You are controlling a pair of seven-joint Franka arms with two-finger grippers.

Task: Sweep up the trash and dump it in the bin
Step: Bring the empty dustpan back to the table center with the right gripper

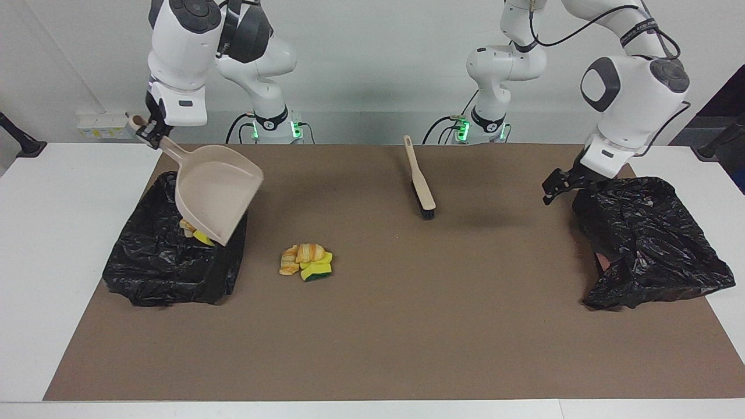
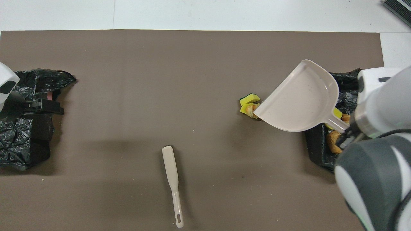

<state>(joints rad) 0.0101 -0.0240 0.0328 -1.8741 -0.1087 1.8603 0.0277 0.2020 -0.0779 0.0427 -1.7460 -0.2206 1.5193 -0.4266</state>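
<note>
We read everything off the bin (image 1: 169, 273), the black-lined box at the right arm's end of the table, since it is the biggest task thing here. A second black bag (image 1: 646, 244) sits at the left arm's end, well apart from the bin.

Over the bin's edge hangs the dustpan (image 1: 212, 195), tilted mouth-down, its handle rising toward the robots. Our right gripper (image 1: 146, 129) pinches that handle tight.

The brush (image 1: 420, 186) lies between the bin and the other bag, nearer the robots than the pile, long axis running toward and away from them, bristles at the farther end.

Our left gripper (image 1: 560, 187) hovers at the edge of the second bag, fingers spread wide, holding nothing.

Smallest: some trash (image 1: 195, 233) already lies in the bin; a loose pile (image 1: 305, 262) waits on the mat just beside the bin. We judge the dustpan arm nearer to it, and the next pass needs the brush in the left gripper.
</note>
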